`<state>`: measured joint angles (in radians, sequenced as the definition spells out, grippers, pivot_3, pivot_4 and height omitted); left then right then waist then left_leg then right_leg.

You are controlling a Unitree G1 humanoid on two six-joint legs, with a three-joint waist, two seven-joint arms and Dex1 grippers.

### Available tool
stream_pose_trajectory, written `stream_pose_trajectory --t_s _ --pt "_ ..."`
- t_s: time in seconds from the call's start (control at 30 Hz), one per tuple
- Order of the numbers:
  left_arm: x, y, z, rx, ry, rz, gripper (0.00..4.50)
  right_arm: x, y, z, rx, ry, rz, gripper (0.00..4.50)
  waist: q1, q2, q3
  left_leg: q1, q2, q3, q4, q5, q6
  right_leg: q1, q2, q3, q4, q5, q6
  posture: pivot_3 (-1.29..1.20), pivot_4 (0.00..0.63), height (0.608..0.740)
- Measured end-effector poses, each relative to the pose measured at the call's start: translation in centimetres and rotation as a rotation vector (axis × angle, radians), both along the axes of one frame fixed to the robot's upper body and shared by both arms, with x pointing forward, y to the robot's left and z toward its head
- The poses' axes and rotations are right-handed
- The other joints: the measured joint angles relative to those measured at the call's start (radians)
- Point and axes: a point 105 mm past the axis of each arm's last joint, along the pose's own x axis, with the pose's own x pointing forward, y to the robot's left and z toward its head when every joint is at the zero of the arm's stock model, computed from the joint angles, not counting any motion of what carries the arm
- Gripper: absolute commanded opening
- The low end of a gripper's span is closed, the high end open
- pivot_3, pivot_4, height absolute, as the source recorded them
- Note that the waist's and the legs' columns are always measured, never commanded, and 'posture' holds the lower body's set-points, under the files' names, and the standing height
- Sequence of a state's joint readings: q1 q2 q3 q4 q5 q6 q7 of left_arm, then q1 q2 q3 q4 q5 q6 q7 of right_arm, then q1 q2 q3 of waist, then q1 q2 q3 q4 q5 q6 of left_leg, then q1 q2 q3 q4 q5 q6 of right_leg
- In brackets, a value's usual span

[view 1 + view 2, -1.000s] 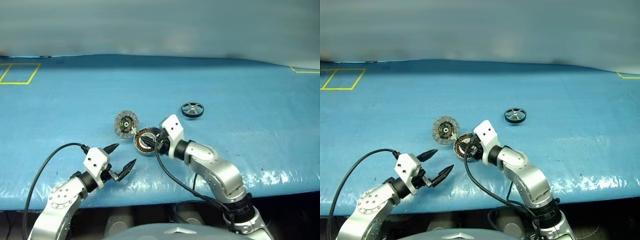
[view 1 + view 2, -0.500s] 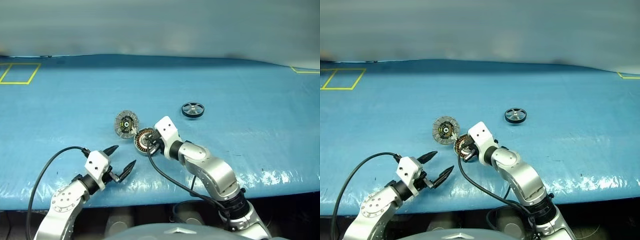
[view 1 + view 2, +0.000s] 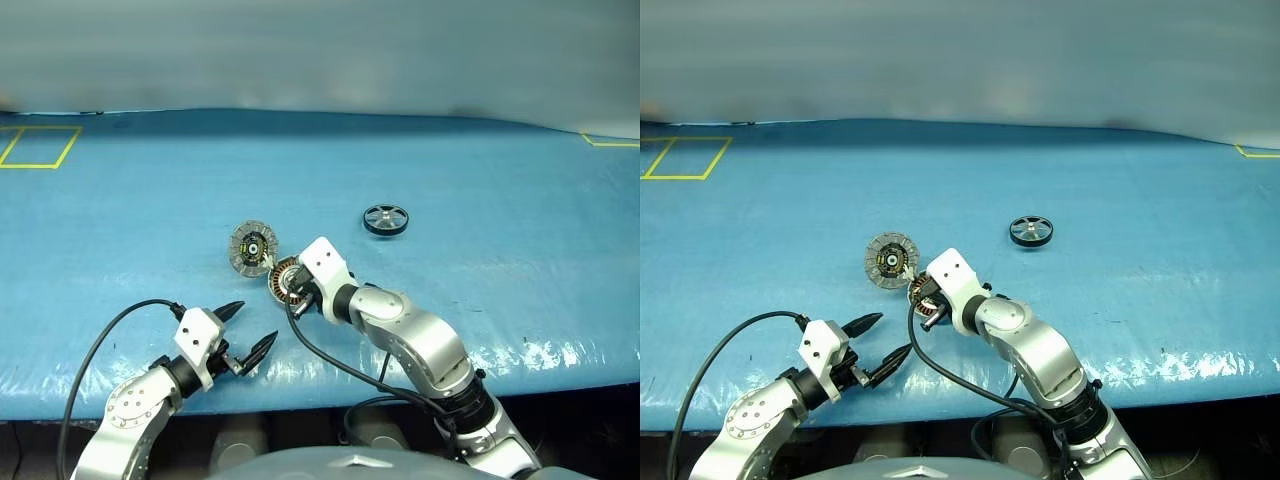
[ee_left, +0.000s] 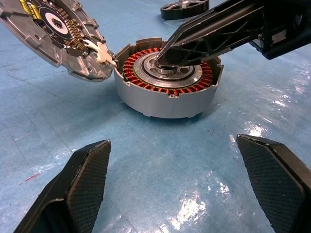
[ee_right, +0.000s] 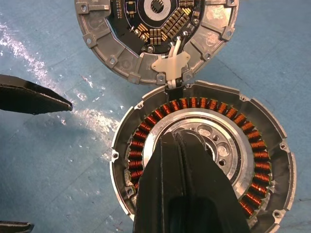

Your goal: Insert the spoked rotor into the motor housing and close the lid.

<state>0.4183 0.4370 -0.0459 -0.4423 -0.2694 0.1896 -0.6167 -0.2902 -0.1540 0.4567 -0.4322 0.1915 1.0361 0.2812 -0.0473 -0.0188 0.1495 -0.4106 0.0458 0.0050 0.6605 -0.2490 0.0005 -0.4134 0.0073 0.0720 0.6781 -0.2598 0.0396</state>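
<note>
We see a big blue sheet (image 3: 480, 190) spread over the table. It is a bit wrinkled, and it shines in spots near the front edge. On its far left corner there is a box made of yellow tape (image 3: 38, 147). On the far right there is a small bit of yellow tape line (image 3: 610, 142) too. Behind the sheet we see a plain grey wall (image 3: 320, 50).
</note>
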Motion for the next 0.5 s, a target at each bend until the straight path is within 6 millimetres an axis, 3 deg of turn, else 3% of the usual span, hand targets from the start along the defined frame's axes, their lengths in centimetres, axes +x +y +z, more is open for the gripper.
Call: stream_pose_trajectory --t_s 0.5 --pt "0.09 -0.09 -0.05 0.001 -0.002 0.003 4.50 0.43 -0.47 0.04 -0.051 -0.001 -0.020 0.04 0.005 0.000 0.000 0.000 0.000 0.000 0.001 0.000 0.000 0.001 -0.001 0.000 0.000 -0.001 0.000 0.00 0.150 0.740"
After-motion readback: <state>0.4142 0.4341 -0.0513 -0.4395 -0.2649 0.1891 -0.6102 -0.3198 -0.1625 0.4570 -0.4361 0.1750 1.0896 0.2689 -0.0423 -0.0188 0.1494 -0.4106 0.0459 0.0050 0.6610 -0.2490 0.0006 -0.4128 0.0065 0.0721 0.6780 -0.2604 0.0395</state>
